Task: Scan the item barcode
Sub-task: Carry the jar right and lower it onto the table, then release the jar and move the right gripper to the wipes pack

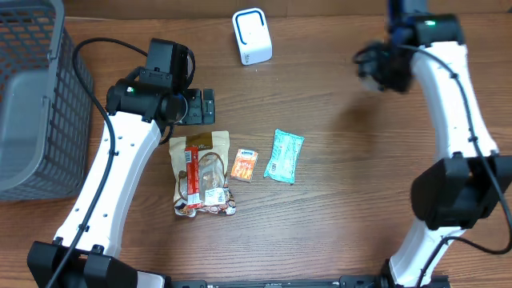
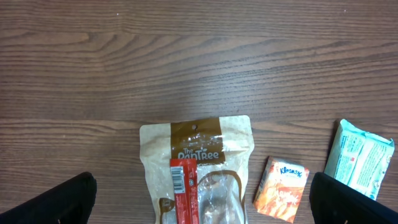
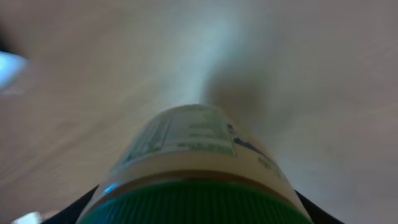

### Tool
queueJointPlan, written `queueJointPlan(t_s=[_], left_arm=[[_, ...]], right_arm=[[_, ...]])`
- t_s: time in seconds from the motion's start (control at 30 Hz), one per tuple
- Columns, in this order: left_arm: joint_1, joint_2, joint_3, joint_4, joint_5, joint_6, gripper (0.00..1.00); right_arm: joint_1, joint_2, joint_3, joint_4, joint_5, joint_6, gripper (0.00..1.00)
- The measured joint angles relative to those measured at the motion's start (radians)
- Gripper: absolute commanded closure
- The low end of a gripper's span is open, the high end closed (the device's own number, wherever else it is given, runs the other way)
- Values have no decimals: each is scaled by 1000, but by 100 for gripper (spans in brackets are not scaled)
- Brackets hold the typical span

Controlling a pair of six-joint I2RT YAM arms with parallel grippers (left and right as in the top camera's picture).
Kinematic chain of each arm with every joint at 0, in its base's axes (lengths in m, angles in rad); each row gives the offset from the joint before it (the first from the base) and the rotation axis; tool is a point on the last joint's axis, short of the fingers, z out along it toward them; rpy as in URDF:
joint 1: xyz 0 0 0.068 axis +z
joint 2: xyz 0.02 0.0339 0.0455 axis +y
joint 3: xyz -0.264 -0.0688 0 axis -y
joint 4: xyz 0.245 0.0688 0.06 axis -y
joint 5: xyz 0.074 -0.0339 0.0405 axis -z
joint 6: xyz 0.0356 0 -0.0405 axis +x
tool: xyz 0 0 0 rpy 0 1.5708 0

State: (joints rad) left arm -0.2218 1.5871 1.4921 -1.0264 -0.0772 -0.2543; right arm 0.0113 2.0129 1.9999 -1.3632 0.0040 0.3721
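At my remote station, the right pincer (image 1: 378,68) is clamped on a bottle (image 3: 199,155) with a green cap (image 3: 196,208). Its wrist camera looks along the bottle's pale label, which is too blurred to read, so I cannot tell where the barcode sits. The overhead view shows this pincer as a dark smear at the far right of the wooden table (image 1: 344,208). The white scanner (image 1: 252,36) stands well off to that pincer's left, apart from it.

The left pincer (image 1: 198,106) hangs with its jaws spread wide and nothing between them. Directly beneath it, on the side toward the arm's base, lies a tan snack pouch (image 2: 196,146) with a red stick pack (image 2: 185,186) resting on top. To the right of that pincer's open span sits a small orange tissue pack (image 2: 281,196), and beyond it a teal packet (image 2: 360,158), each lying flat and apart from its neighbour. A grey mesh basket (image 1: 32,96) stands well to this pincer's left.
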Motion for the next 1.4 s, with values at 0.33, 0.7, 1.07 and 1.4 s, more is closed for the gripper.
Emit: queueJointPlan(t_s=[0.33,0.7,1.07,1.4], left_arm=[[0,0,0,0,0,0,0],[0,0,0,0,0,0,0],[0,0,0,0,0,0,0],[0,0,0,0,0,0,0]], right_arm=[[-222,26,-241,74,-8,36,93],[-286,27,-425,203,-16,42,59],[-286,28,-407,133,-23,46,1],[-238,-30,-146,-110,-102,-29,4]])
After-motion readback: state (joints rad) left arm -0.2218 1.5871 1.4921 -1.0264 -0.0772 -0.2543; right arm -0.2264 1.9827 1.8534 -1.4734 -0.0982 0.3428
